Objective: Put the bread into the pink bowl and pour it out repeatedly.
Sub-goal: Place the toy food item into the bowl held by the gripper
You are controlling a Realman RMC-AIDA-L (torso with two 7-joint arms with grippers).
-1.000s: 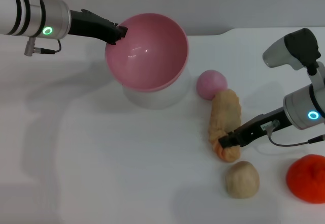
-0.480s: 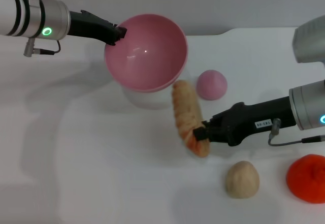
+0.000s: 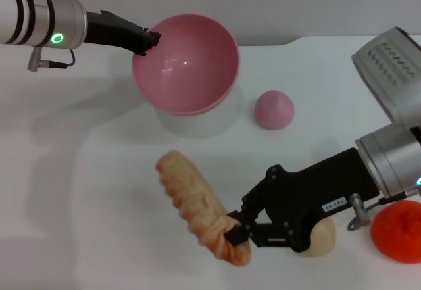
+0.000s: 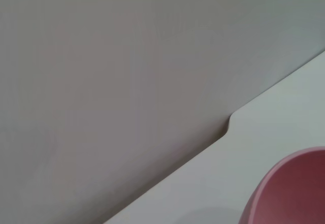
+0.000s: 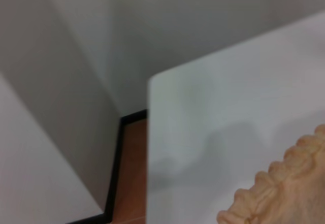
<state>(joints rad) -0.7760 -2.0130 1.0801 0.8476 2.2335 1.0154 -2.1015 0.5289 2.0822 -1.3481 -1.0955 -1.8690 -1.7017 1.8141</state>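
Right gripper, nearest you at about 5 o'clock on the table, has its fingers clamped on one end of the bread; you have the loaf by its near end only, so the rest of it sticks out free toward 10 o'clock, lifted clear of the surface. An end grip like that likely leaves the far tip free to go over a rim first, which suits a drop into the bowl. Note the loaf itself: long, ridged along one edge, cream with orange tinting toward the pinched end, pale and soft-looking; the right wrist view catches only a scalloped corner of it against the white tabletop. Tucked just behind your right arm sits a small beige lump, partly hidden, and at 4 o'clock a red-orange blob lies at the edge. Farther out, near 2 o'clock, a small pink dome rests alone. Farthest, at about 12 o'clock, the pink bowl is tipped with its mouth turned toward you, empty, held at the rim by the left gripper, fingers pinching the lip. That tilt probably presents the opening for loading. Bread and bowl are well apart, so the carry is not yet finished.
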